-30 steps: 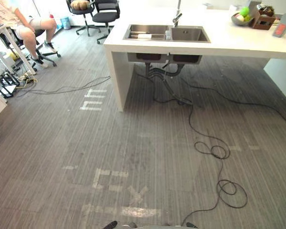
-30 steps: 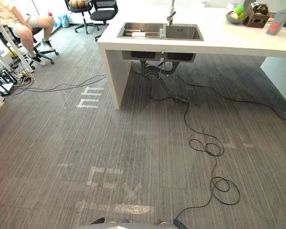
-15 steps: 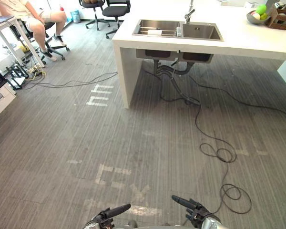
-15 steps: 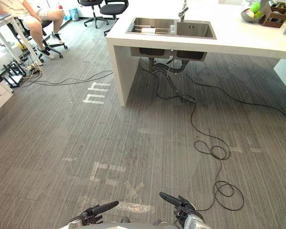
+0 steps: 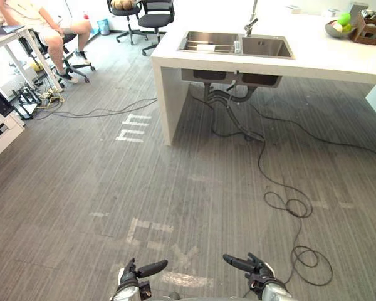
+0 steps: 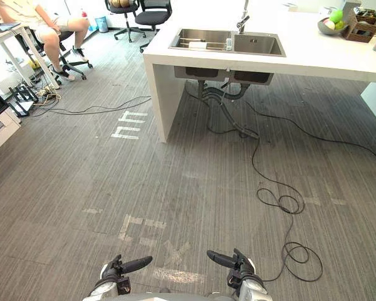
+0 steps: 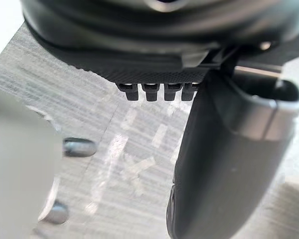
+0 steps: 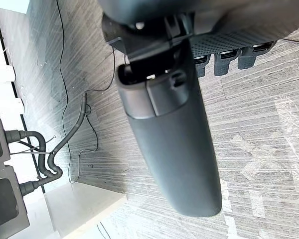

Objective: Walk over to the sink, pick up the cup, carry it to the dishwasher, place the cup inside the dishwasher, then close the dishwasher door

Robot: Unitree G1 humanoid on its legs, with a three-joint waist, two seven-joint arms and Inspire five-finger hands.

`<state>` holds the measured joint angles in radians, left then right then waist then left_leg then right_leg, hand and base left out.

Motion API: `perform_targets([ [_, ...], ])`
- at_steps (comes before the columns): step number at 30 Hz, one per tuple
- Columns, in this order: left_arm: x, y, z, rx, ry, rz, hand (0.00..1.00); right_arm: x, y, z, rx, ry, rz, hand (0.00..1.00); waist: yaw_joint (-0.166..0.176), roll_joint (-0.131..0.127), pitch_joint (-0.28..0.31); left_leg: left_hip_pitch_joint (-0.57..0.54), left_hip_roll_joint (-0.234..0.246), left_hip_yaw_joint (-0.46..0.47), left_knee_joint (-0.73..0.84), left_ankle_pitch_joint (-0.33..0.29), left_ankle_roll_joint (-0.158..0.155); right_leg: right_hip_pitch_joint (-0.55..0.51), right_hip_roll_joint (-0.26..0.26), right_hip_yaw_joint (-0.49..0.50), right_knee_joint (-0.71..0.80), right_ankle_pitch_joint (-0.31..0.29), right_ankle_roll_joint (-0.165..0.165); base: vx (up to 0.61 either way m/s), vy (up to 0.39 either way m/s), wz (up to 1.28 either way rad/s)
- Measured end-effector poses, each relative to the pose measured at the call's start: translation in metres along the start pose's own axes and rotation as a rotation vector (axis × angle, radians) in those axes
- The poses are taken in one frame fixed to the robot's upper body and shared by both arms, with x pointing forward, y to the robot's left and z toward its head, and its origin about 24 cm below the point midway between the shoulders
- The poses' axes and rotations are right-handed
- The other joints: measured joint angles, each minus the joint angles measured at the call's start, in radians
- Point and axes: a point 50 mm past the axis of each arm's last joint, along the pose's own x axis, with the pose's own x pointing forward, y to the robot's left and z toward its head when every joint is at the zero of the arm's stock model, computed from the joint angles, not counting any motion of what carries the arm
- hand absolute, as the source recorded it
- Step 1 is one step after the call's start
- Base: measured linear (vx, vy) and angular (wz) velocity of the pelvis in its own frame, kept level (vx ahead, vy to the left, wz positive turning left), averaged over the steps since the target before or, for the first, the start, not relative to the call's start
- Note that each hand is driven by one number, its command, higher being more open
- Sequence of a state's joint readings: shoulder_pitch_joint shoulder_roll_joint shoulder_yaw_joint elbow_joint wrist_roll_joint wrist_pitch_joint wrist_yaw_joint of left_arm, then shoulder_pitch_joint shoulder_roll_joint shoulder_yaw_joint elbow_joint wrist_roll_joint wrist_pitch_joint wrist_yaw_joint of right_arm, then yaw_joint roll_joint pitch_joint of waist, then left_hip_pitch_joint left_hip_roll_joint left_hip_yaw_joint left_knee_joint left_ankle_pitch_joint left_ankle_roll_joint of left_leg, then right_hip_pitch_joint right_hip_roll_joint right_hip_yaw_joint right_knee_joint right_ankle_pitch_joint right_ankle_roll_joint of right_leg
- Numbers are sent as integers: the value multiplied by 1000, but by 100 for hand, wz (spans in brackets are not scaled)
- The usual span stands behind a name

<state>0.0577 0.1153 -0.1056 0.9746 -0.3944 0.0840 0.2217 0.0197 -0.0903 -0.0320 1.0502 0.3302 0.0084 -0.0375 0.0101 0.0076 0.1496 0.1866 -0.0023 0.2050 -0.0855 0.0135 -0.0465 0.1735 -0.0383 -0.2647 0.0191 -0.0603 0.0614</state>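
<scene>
The cup (image 6: 229, 44) is hard to make out: a small clear vessel standing at the divider between the two basins of the sink (image 6: 258, 45), just below the faucet (image 6: 243, 19). Its shape and contents cannot be read at this range. A pale flat item (image 6: 198, 45) lies in the left basin, too small to identify. The sink is set into a white counter (image 6: 326, 59), whose right end is cut off by the frame. Grey pipes (image 6: 220, 94) hang under the basins in shadow.

At the counter's far right stand a bowl of fruit (image 6: 331, 24) and a brown box (image 6: 358, 30).

Both hands are low at the near edge, well apart from the sink, with open grey floor (image 5: 81, 188) between. The left hand (image 6: 109, 279) and the right hand (image 6: 241, 273) each hold nothing. Each thumb is stretched straight towards the other hand. In the wrist views the left thumb (image 7: 224, 164) and the right thumb (image 8: 174, 139) stand out long, while the fingers (image 8: 229, 59) show as a short uncurled row at the hand's edge, the rest hidden by the hand's bulk.

Worn white tape marks (image 5: 150, 229) lie just ahead of the hands, and another set (image 5: 131, 128) lies near the counter's left leg. At far left a seated person (image 5: 44, 25) is cut off at the frame's top. Two office chairs (image 5: 156, 19) stand beyond the counter's corner.
</scene>
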Motion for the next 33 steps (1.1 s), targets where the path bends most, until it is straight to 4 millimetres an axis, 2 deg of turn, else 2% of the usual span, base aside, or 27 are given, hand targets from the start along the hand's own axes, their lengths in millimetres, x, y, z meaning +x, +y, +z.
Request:
perform_targets([
  [8, 0, 4, -10, -4, 66, -43, 100, -1, -4, -7, -15, 27, 14, 100, -1, 1, 0, 25, -1, 51, -5, -2, 8, 6, 1, 41, -1, 19, -30, -58, 8, -18],
  [14, 0, 3, -16, -109, 133, -103, 100, -3, -10, -19, 42, 100, -1, 100, 1, -1, 0, 34, -3, 44, -7, 3, 20, 17, 2, 36, -3, 21, -32, -45, -5, 3],
  [17, 0, 3, -17, -135, 144, -112, 100, -6, -19, -31, 92, 159, -28, 100, 0, -5, 2, 29, -5, 40, -7, -1, 37, 9, 1, 31, 0, 11, -28, -20, -2, 3],
  [19, 1, 7, -17, -163, 152, -112, 100, -8, -24, -35, 198, 187, -51, 100, -3, -10, 0, 6, -14, 49, -6, -16, 66, -68, -29, 14, 116, -55, -14, 8, 21, 2],
  [20, 1, 8, -17, -169, 154, -114, 100, -8, -24, -36, 210, 188, -55, 100, -6, -14, 1, 2, -20, 54, -5, -19, 70, -90, -45, 6, 160, -79, -3, 57, 59, 19],
  [21, 1, 7, -15, -163, 148, -127, 100, -8, -26, -36, 230, 187, -60, 100, -12, -22, 6, -1, -32, 57, -3, -22, 77, -125, -78, -4, 258, -120, 25, 80, 41, 22],
  [22, 2, 5, -13, -152, 146, -134, 100, -8, -26, -34, 232, 182, -60, 100, -15, -23, 11, -1, -36, 56, -1, -22, 91, -154, -94, -7, 328, -126, 30, 99, 60, 19],
  [24, 5, 8, -3, -121, 128, -130, 100, -3, -21, -21, 220, 148, -44, 100, -7, -35, 42, 9, -47, 56, 54, -41, 109, -280, -172, -15, 640, -110, 37, 104, 62, 5],
  [25, 6, 8, 2, -114, 114, -126, 100, -2, -19, -18, 222, 136, -38, 100, -10, -42, 61, 26, -46, 50, 65, -50, 115, -300, -188, -18, 703, -102, 39, 147, 38, 11],
  [26, 6, 9, 6, -104, 100, -116, 100, -2, -17, -15, 219, 119, -28, 100, -11, -47, 81, 43, -37, 43, 89, -74, 114, -319, -196, -21, 743, -144, 36, 159, 15, 15],
  [28, 6, 9, 8, -101, 92, -121, 100, -1, -15, -10, 202, 97, -20, 100, -13, -43, 86, 46, -12, 35, 125, -111, 108, -349, -190, -30, 697, -159, 40, 141, 0, 14],
  [29, 6, 7, 9, -89, 84, -133, 100, 0, -14, -8, 188, 81, -13, 100, -16, -43, 86, 50, 2, 26, 143, -129, 102, -364, -180, -31, 621, -158, 40, 186, -49, 17],
  [31, 6, 3, 15, -57, 58, -150, 100, 0, -11, -3, 176, 60, 0, 100, -23, -40, 92, 54, 26, 9, 172, -163, 93, -384, -154, -9, 476, -127, 35, 238, -89, 24],
  [33, 4, -4, 28, -58, 9, -182, 100, 1, -8, 3, 176, 35, 14, 100, -24, -48, 103, 64, 42, -7, 222, -207, 52, -384, -135, 20, 225, -1, 42, 265, -142, 23],
])
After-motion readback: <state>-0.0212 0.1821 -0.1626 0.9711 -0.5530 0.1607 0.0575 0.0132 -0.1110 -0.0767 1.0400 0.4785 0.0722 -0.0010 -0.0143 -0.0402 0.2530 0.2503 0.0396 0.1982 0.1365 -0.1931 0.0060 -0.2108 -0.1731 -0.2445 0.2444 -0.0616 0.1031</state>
